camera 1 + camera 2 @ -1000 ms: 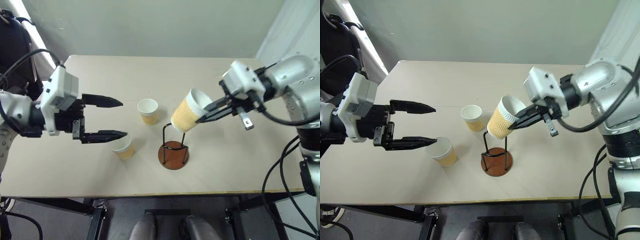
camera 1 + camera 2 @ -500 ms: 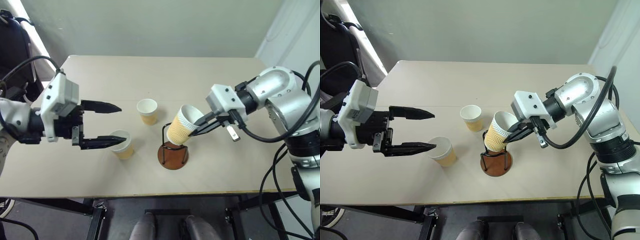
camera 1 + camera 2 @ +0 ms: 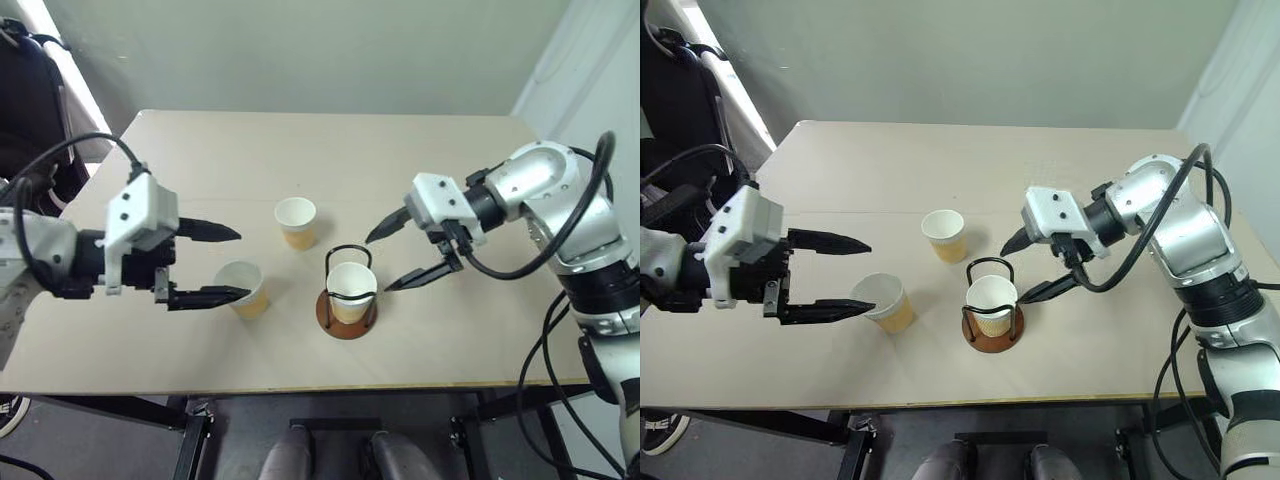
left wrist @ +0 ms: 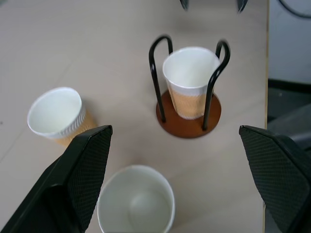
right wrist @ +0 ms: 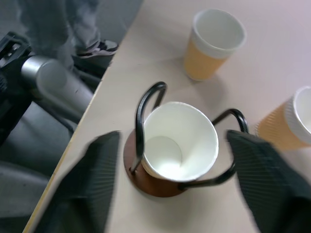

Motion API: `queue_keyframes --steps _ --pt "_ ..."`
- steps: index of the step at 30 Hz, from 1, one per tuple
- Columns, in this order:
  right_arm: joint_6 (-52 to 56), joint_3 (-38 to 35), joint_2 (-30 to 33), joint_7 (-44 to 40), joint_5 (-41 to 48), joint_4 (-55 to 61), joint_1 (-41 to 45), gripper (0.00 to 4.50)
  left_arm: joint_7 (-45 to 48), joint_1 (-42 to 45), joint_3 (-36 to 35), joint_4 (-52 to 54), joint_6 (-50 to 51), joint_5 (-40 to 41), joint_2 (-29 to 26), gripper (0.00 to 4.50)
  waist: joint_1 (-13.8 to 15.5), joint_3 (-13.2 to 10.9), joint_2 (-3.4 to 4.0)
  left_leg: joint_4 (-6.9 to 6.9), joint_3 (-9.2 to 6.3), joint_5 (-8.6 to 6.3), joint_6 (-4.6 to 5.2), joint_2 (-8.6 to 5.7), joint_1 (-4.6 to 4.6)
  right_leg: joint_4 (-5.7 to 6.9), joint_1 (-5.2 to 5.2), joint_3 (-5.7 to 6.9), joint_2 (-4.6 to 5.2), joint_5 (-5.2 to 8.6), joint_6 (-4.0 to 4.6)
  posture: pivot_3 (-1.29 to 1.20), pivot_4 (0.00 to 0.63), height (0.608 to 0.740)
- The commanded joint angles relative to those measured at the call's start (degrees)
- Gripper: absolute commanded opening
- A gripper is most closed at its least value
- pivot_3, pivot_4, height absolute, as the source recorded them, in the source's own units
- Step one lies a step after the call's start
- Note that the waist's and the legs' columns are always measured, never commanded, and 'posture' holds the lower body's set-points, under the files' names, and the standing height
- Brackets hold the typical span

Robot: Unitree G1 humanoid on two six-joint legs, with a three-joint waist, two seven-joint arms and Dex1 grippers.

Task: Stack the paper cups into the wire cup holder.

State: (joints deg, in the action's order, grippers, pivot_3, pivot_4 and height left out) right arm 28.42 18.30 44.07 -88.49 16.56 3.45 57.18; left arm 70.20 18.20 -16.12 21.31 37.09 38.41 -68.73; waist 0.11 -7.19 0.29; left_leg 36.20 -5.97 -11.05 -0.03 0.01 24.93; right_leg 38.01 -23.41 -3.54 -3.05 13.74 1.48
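Beige matte tabletop (image 3: 450, 330). Wire cup holder (image 3: 347, 300): brown disc base, thin black loops, one paper cup (image 3: 352, 290) seated upright inside. Two more cups (image 3: 296, 221) (image 3: 243, 288) stand loose left of it. Likely light, thin-walled, crushable; grip the ribbed wall gently. Right gripper (image 3: 398, 255) jaws wide, empty. Left gripper (image 3: 232, 264) jaws wide, empty above the nearer cup.

The left gripper (image 3: 222, 264) reaches in from the left side with its two black fingers spread wide and nothing between them. The right gripper (image 3: 396, 257) comes in from the right, angled downward, its fingers likewise parted and empty, arm bent at the elbow.
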Motion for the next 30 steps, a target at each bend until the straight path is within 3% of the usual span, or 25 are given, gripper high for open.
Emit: queue_keyframes --steps 1,4,8,16,26,30 --pt "8.1 -11.8 4.0 0.9 8.3 -2.5 -0.7 4.46 1.6 -1.4 1.4 -0.1 -2.9 -3.7 -2.1 4.5 0.1 0.0 0.0 0.0 0.01 0.0 0.0 -0.02 0.01 -0.01 0.0 -0.01 0.02 0.0 0.0 0.0 0.15 0.74" --pt "17.0 -24.3 12.0 -3.6 23.7 -3.4 -7.5 4.46 3.8 -1.6 5.0 -0.7 -5.7 -6.9 -3.0 4.5 0.9 0.0 -0.05 -0.05 0.01 -0.02 -0.04 -0.05 0.06 -0.06 -0.01 -0.02 0.02 0.03 0.03 0.0 0.15 0.74" --pt "18.5 -30.5 15.6 -1.3 25.0 -3.0 -13.5 4.46 5.5 1.3 9.4 -1.9 -7.4 -9.4 -3.1 4.5 0.9 0.0 -0.11 -0.07 0.05 -0.13 -0.24 -0.02 -0.01 -0.05 0.04 -0.07 0.01 0.14 0.09 0.0 0.15 0.74" --pt "19.1 -33.8 16.1 4.5 27.4 2.8 -19.9 4.46 7.5 6.6 21.7 -6.6 -12.8 -20.4 -1.3 4.5 -0.1 0.0 0.01 -0.08 0.04 -0.11 -0.22 0.04 -0.38 0.16 0.25 -0.12 -0.09 0.15 0.07 0.0 0.15 0.74" --pt "18.8 -36.7 18.1 7.4 29.5 5.3 -24.2 4.46 8.3 10.8 28.2 -10.4 -16.3 -28.8 2.4 4.5 0.3 0.0 -0.02 0.02 -0.01 -0.19 -0.09 0.01 -0.01 -0.06 0.1 -0.11 -0.08 0.11 -0.12 0.0 0.15 0.74" --pt "19.0 -37.9 18.8 8.0 30.7 6.5 -25.6 4.5 9.0 11.4 29.3 -10.5 -17.0 -30.4 3.6 3.53 0.3 0.0 -0.02 0.05 -0.01 -0.2 -0.08 0.02 0.0 -0.07 0.1 -0.11 -0.08 0.1 -0.15 0.0 0.15 0.74"
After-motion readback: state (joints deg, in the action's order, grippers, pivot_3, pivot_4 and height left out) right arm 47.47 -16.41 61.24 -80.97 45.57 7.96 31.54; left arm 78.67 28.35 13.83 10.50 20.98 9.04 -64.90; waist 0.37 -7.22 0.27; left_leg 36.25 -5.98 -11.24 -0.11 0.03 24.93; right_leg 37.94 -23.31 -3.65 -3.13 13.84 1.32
